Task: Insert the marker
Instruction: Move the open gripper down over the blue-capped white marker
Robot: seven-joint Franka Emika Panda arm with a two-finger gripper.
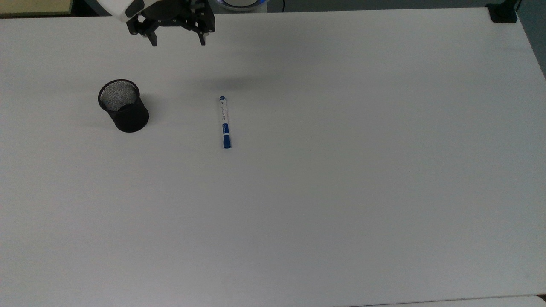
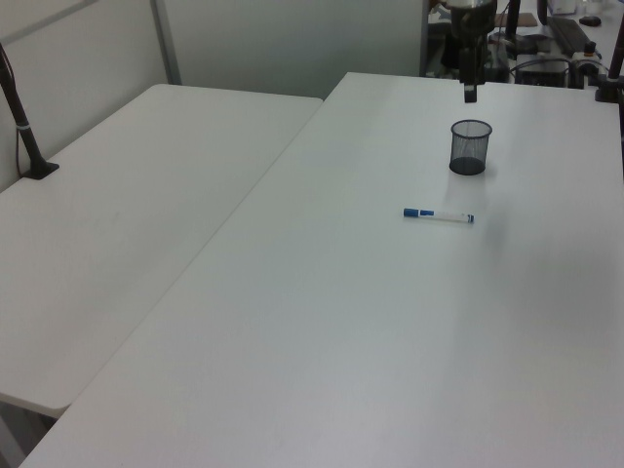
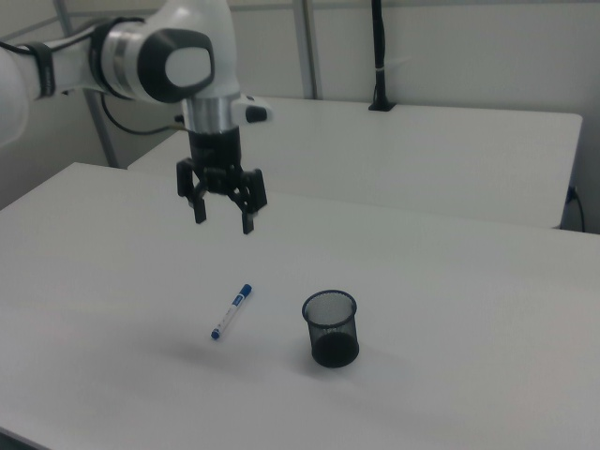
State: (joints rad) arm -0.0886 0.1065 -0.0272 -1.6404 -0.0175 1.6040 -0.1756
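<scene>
The marker (image 1: 224, 122) lies flat on the white table (image 1: 341, 170), a white barrel with a blue cap toward the top view's bottom; I also see the marker (image 2: 439, 214) (image 3: 232, 311) in the side views. A black mesh cup (image 1: 123, 105) (image 2: 470, 146) (image 3: 331, 327) stands upright to the top view's left of it. My gripper (image 1: 178, 41) (image 3: 224, 221) hangs high over the table's far edge, open and holding nothing, well above and apart from both. In the left view the gripper (image 2: 470, 90) hangs above the cup.
A second white table (image 2: 127, 214) adjoins on the left view's left, with a black post (image 2: 24, 127) clamped to it. A black clamp (image 1: 503, 13) sits at the top view's upper right corner. Equipment (image 2: 546, 58) stands behind the table in the left view.
</scene>
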